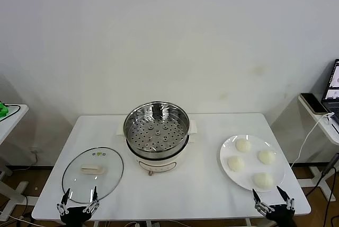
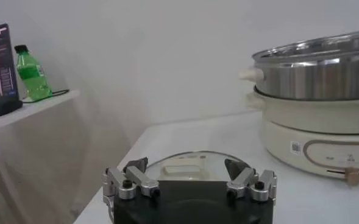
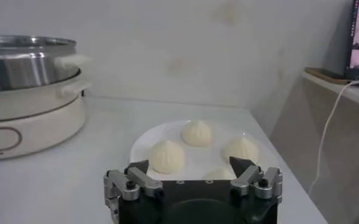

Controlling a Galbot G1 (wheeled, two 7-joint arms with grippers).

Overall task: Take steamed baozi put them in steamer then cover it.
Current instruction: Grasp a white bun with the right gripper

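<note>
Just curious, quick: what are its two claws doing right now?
Left gripper: jaws open, holding nothing.
Right gripper: jaws open, holding nothing.

Before me, mid-table, stands the steamer (image 1: 156,129): a shiny round steel pot, uncovered, perforated floor bare, on a white cooker base. To my right, four cream-white steamed baozi (image 1: 243,145) sit apart on a white plate (image 1: 226,169).

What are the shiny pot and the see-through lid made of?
The steamer looks like polished stainless steel: shiny, mirror-like, with holes punched in its floor. The lid seems to be clear glass, since the table shows through it, with a cream handle, probably plastic.
</note>
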